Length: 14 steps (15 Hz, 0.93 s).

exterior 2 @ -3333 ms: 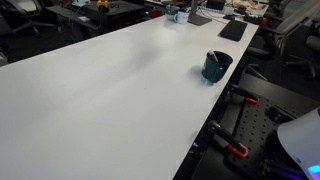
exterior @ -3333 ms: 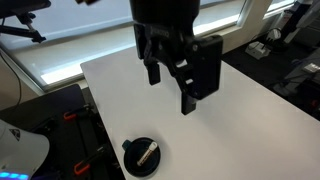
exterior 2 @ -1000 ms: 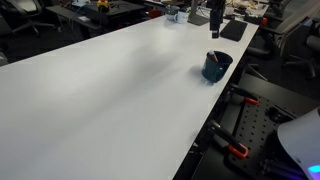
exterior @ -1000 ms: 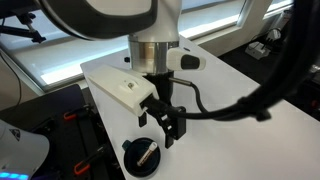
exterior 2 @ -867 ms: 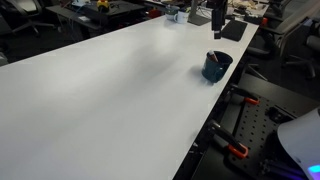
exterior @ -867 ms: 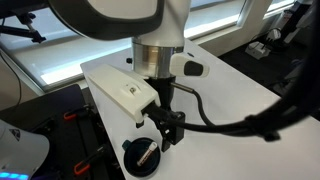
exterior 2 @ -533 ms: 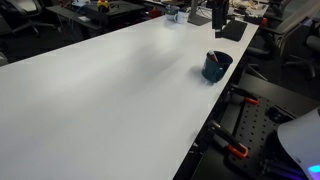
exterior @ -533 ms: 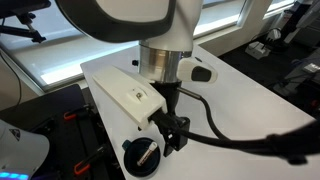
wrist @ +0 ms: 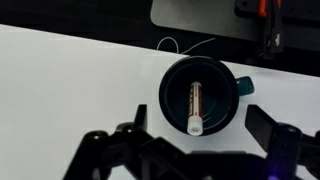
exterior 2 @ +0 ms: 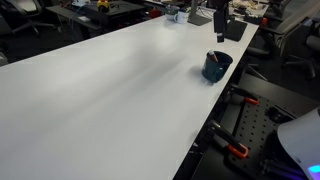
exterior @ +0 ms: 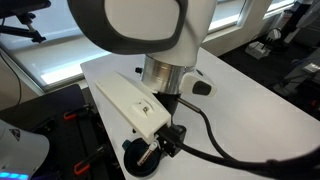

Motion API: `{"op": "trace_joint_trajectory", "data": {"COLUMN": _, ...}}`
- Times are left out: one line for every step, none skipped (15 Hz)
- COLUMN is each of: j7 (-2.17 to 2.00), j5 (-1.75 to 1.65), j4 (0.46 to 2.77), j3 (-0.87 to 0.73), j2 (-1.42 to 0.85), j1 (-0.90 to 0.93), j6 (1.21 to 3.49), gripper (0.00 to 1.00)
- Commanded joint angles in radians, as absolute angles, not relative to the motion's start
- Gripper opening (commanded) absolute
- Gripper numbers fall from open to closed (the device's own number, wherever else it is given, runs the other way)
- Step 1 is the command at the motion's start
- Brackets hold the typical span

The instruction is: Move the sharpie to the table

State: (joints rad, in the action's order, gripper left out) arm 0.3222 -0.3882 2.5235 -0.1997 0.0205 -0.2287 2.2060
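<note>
Descends further than a second ago: brings the gripper (exterior: 172, 140) down over the dark teal mug (exterior: 133, 160), close to the near edge of the white table (exterior: 250, 90), but not yet into it. Leaves mug and pen where they were.

Reading the wrist view from left to right: shows one dark finger low at the left, then the mug (wrist: 170, 100) in the middle, then the second finger low at the right. Keeps the jaws spread wide, wider than the mug, gripping nothing and touching nothing.

Finds the sharpie (wrist: 194, 108) lying inside the mug, not on the table, directly under the gripper and almost centred between the two fingers. Places its long axis up and down in the wrist view, so across the line that joins the fingers, with the pale end toward the gripper.

Probably needs only a straight descent and then a closing across the thin body of the pen. May need care that both fingers pass inside the rim.
</note>
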Motion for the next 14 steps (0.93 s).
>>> {"op": "trace_joint_trajectory", "data": {"j7": 0.402, "j5": -0.348, "j4": 2.518, "j3": -0.212, "j2": 0.032, "j1": -0.226, "j6": 2.263, "gripper": 1.00}}
{"op": "trace_joint_trajectory", "data": {"j7": 0.404, "j5": -0.357, "j4": 2.523, "j3": -0.212, "j2": 0.030, "j1": -0.226, "j6": 2.299, "gripper": 1.00}}
{"op": "trace_joint_trajectory", "data": {"j7": 0.371, "j5": -0.368, "j4": 2.518, "j3": -0.209, "j2": 0.020, "j1": -0.223, "j6": 2.256, "gripper": 1.00}}
{"op": "trace_joint_trajectory", "data": {"j7": 0.373, "j5": -0.368, "j4": 2.518, "j3": -0.209, "j2": 0.020, "j1": -0.223, "j6": 2.274, "gripper": 1.00}}
{"op": "trace_joint_trajectory", "data": {"j7": 0.373, "j5": -0.368, "j4": 2.518, "j3": -0.209, "j2": 0.020, "j1": -0.223, "j6": 2.280, "gripper": 1.00}}
{"op": "trace_joint_trajectory", "data": {"j7": 0.373, "j5": -0.368, "j4": 2.518, "j3": -0.209, "j2": 0.020, "j1": -0.223, "j6": 2.282, "gripper": 1.00}}
{"op": "trace_joint_trajectory", "data": {"j7": 0.373, "j5": -0.368, "j4": 2.518, "j3": -0.209, "j2": 0.020, "j1": -0.223, "j6": 2.283, "gripper": 1.00}}
{"op": "trace_joint_trajectory", "data": {"j7": 0.372, "j5": -0.363, "j4": 2.524, "j3": -0.207, "j2": 0.029, "j1": -0.221, "j6": 2.281, "gripper": 1.00}}
{"op": "trace_joint_trajectory", "data": {"j7": 0.369, "j5": -0.359, "j4": 2.535, "j3": -0.207, "j2": 0.034, "j1": -0.221, "j6": 2.303, "gripper": 1.00}}
{"op": "trace_joint_trajectory", "data": {"j7": 0.371, "j5": -0.358, "j4": 2.542, "j3": -0.208, "j2": 0.033, "j1": -0.221, "j6": 2.320, "gripper": 1.00}}
{"op": "trace_joint_trajectory", "data": {"j7": 0.386, "j5": -0.352, "j4": 2.551, "j3": -0.209, "j2": 0.032, "j1": -0.222, "j6": 2.343, "gripper": 1.00}}
{"op": "trace_joint_trajectory", "data": {"j7": 0.390, "j5": -0.349, "j4": 2.557, "j3": -0.210, "j2": 0.031, "j1": -0.223, "j6": 2.363, "gripper": 1.00}}
{"op": "trace_joint_trajectory", "data": {"j7": 0.400, "j5": -0.337, "j4": 2.567, "j3": -0.212, "j2": 0.030, "j1": -0.224, "j6": 2.392, "gripper": 1.00}}
{"op": "trace_joint_trajectory", "data": {"j7": 0.410, "j5": -0.326, "j4": 2.575, "j3": -0.214, "j2": 0.029, "j1": -0.225, "j6": 2.416, "gripper": 1.00}}
